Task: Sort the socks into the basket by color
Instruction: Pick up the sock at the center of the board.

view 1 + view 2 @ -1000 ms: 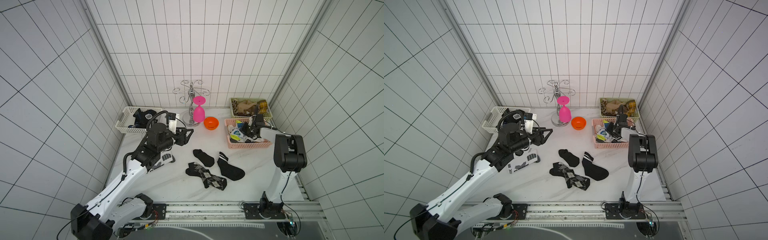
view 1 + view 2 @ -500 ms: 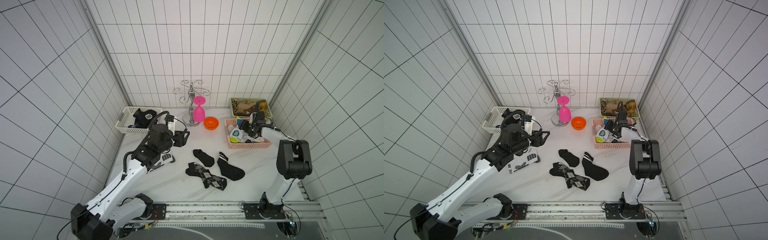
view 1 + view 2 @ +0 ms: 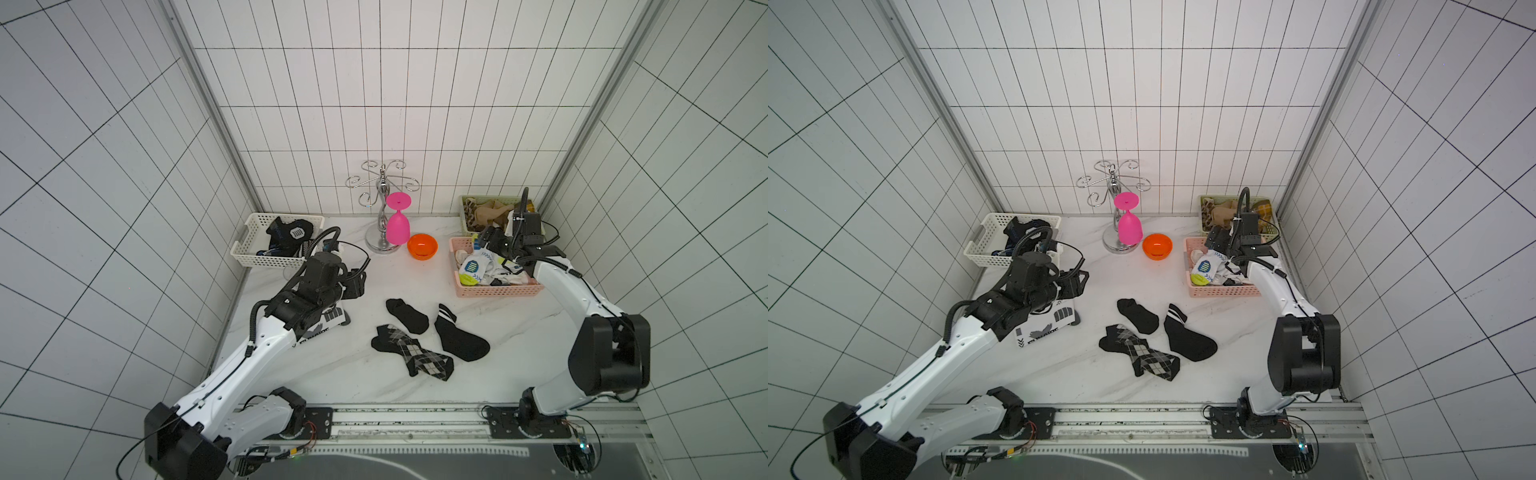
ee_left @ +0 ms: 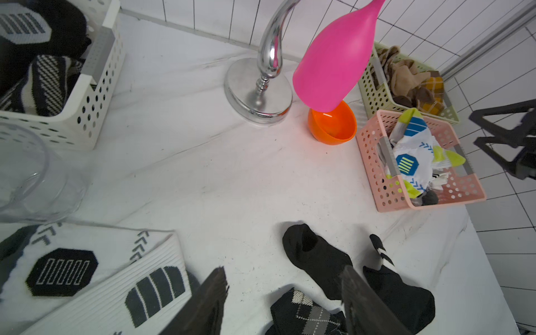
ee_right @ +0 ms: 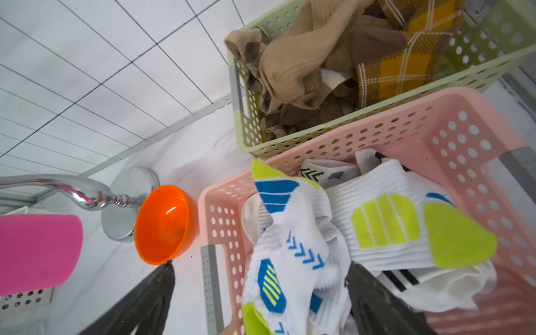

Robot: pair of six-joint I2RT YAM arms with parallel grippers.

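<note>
Both claws are spread, holding nothing. The right claw [image 5: 261, 264] hangs over the pink basket [image 3: 494, 289]. The black socks [image 3: 409, 318] lie on the tabletop [image 3: 332, 374], to the right of the left claw [image 4: 283, 272], which I judge the nearer one.

baskets [image 3: 266, 261] [image 3: 494, 290] [image 3: 465, 216] 3 | loose black socks [image 3: 409, 318] [image 3: 461, 343] [image 3: 415, 353] 3 | orange bowl [image 3: 422, 246] 1

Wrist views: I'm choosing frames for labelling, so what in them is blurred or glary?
Left wrist view: the left gripper's fingers are out of focus, the black sock sharp, bright reflections on the chrome stand. Right wrist view: the right gripper's fingers are blurred, a glare streak sits inside the orange bowl, the white socks are crisp.
</note>
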